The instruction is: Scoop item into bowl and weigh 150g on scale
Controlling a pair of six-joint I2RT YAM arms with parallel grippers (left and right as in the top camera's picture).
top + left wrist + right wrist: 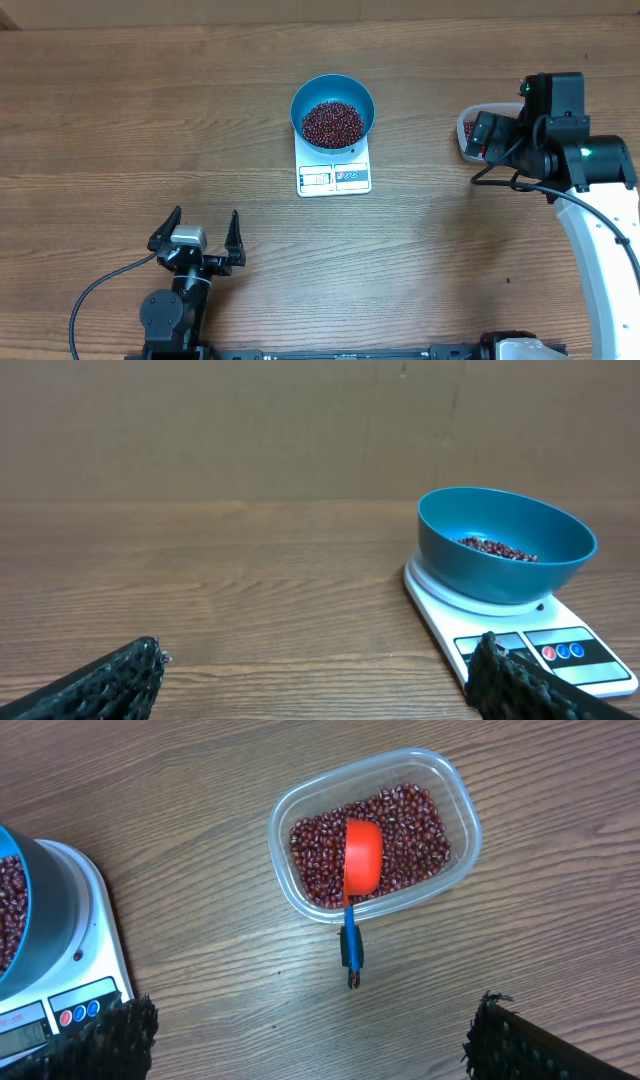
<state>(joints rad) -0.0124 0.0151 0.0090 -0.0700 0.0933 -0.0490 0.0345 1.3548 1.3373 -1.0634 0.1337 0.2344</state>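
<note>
A blue bowl [333, 110] stands on the white scale [334, 177] at the table's middle back, with a layer of dark red beans [333, 122] inside. More beans [415, 830] fill a clear plastic tub [462, 810] at the right. An orange scoop [363, 855] lies on its side on them, its blue handle [352, 945] sticking out over the tub's rim onto the wood. My right gripper [315, 1030] hangs open above the table just short of the handle's end, holding nothing. My left gripper [206, 215] rests open and empty at the front left, facing the scale [450, 615].
The brown wooden table [150, 120] runs bare between the left gripper and the scale. The right arm's white link [610, 250] and its cables cross the right side. The tub in the overhead view [466, 125] is partly hidden under the right wrist.
</note>
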